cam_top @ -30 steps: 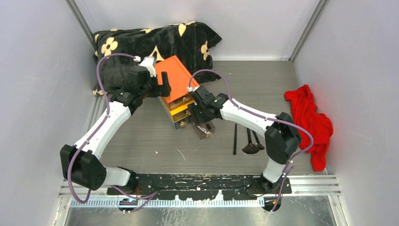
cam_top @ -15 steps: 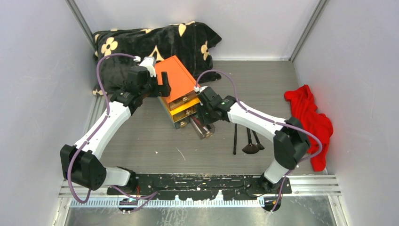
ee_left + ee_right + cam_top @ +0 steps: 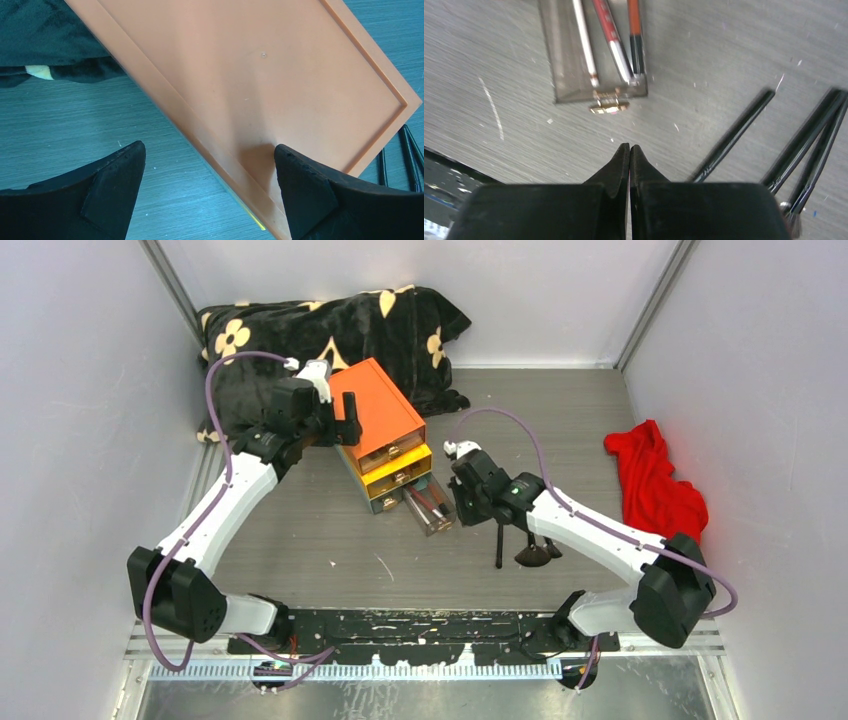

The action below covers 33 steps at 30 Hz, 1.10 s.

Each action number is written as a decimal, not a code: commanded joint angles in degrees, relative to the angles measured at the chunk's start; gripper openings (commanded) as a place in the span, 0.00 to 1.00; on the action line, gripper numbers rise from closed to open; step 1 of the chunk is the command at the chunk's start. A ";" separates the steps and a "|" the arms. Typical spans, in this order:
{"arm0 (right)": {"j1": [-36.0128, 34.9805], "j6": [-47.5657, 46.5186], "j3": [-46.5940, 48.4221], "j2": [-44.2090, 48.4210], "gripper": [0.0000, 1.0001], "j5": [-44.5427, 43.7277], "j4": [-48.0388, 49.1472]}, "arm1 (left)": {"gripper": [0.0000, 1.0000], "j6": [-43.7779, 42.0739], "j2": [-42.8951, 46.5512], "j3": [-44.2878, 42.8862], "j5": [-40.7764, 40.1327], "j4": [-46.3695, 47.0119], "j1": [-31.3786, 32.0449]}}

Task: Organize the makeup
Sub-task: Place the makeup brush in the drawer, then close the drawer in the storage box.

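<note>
Drawer box sits mid-desk, with the blanket bunched behind it against the back wall. A drawer juts out at its front, three tubes lying inside. Brushes lie just right of that drawer, and the cloth is heaped far right.

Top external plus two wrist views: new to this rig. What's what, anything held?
Two white robot arms with two-finger grippers stand at a grey table's near edge. The wide picture looks down from above; the other two come from wrist cameras. The left gripper is open over the edge of an orange-topped drawer box. The right gripper is shut and empty, near a clear pulled-out drawer holding thin red and white tubes. Slim black brushes, a red cloth and a black flowered blanket lie around.
</note>
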<state>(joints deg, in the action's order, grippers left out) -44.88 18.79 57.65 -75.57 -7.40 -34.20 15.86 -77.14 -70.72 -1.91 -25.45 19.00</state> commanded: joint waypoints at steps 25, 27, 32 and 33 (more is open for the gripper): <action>-0.08 4.99 -13.35 -1.54 0.01 1.27 23.27 | 0.98 -1.27 -1.50 -0.80 0.18 0.92 -0.44; -0.08 4.73 -13.07 -2.10 0.01 1.02 23.77 | 0.95 -1.18 -1.74 -0.48 0.33 1.00 -0.41; -0.08 4.10 -12.96 -3.07 0.01 0.65 25.24 | 0.92 -0.72 -2.07 0.35 0.43 1.26 -0.45; -0.08 3.95 -12.99 -3.21 0.01 0.57 25.55 | 0.91 -0.69 -2.06 0.46 0.42 1.28 -0.45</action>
<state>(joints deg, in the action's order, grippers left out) -44.88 22.90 43.88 -78.28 -5.52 -13.23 15.97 -78.52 -71.46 -1.61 -24.69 18.98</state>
